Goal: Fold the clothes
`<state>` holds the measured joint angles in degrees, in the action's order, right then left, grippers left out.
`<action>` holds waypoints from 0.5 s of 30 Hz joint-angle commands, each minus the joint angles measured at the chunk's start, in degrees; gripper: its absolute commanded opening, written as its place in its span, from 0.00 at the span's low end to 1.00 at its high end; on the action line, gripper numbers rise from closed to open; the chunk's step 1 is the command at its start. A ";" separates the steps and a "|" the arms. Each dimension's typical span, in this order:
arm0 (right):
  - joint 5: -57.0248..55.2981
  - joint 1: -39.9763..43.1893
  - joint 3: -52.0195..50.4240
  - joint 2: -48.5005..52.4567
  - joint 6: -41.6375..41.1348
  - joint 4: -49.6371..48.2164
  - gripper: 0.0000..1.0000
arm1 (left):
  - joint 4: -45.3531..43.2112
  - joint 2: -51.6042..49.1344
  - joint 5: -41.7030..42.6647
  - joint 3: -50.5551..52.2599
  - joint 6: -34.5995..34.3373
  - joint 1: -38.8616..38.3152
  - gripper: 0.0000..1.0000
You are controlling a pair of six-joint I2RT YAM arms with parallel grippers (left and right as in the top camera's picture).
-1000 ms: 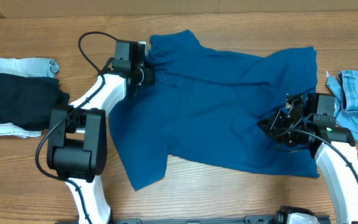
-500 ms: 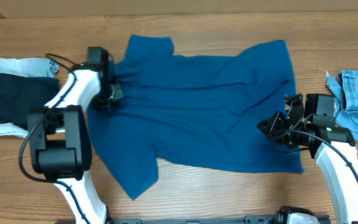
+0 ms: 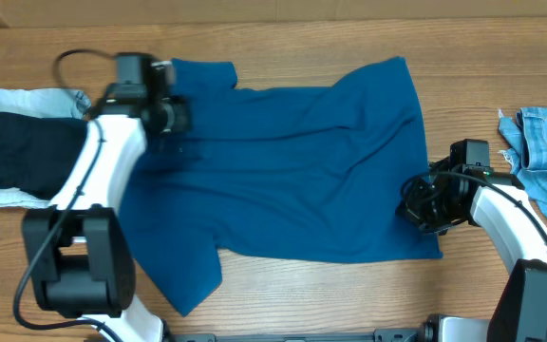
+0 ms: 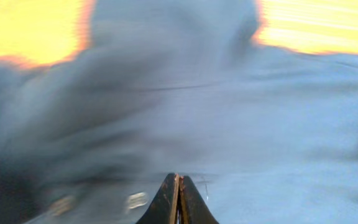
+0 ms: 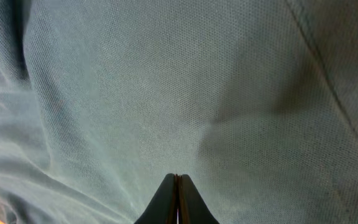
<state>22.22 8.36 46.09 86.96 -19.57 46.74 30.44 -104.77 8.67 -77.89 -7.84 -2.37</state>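
Polo shirt (image 3: 292, 171), one of them, royal blue, lies spread across the middle of the wooden table (image 3: 349, 285), its length running left to right and soft wrinkles crossing it. One short sleeve sits at the far left corner. The other short sleeve (image 3: 193, 275) sticks out toward the near edge on the left.

Two arms work on it, one at each end. The left gripper (image 3: 177, 116) holds the cloth up off the table just beside the far sleeve, and creases in the knit run toward it. In the left wrist view its two fingers (image 4: 169, 199) are pressed tight together with blurred blue fabric all around them, so it looks pinched onto the shirt. The right gripper (image 3: 414, 204) is at the opposite end, on the shirt's right edge near its near corner. Its two fingers (image 5: 166, 205) are likewise squeezed together, with no gap, against the knit, and a fold gathers just ahead of the tips.

Three other lots of cloth lie off to the sides. One light-blue frayed denim piece (image 3: 544, 152) rests at the right edge, well apart from the shirt. One near-black folded garment (image 3: 17, 152) lies at the left, beside the left arm. Pale cloth (image 3: 27, 98) shows beyond it and again under its near side; I cannot tell whether that is one piece or two.
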 commanded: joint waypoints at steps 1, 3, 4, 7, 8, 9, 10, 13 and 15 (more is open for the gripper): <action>-0.20 -0.04 0.87 -0.50 -1.53 3.06 0.04 | -10.56 -0.74 3.34 -0.76 6.14 -8.85 0.04; -0.09 -0.92 0.87 -0.50 -1.66 4.96 0.04 | -16.85 -4.09 -1.42 -0.76 3.54 -12.83 0.04; 0.02 -1.84 0.87 -0.50 -1.77 4.81 0.04 | -18.05 -5.75 -2.23 -0.76 1.46 -13.68 0.04; -0.11 -4.55 0.87 -0.50 -1.77 2.47 0.04 | -20.94 -11.06 -2.01 -0.76 -0.26 -14.12 0.04; -0.35 -5.35 0.87 -0.50 -1.77 3.26 0.04 | -21.99 -12.39 -2.01 -0.76 -0.66 -13.90 0.04; -0.92 -6.10 0.87 -0.50 -1.90 3.98 0.04 | -23.12 -13.97 -1.99 -0.76 -1.44 -13.57 0.04; -2.47 -6.82 0.87 -0.50 -2.97 4.39 0.04 | -24.13 -15.74 -2.01 -0.81 -1.62 -13.22 0.04; -4.61 -6.80 0.87 -0.17 -5.20 4.61 0.04 | -24.28 -18.73 -2.12 -0.85 -1.60 -12.87 0.04; -6.12 -6.82 0.81 0.70 -5.99 4.61 0.04 | -24.30 -19.78 -2.10 -0.90 -1.60 -12.61 0.04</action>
<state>19.11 1.78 46.17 86.96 -23.40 51.42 6.35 -122.32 7.25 -78.32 -8.71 -15.59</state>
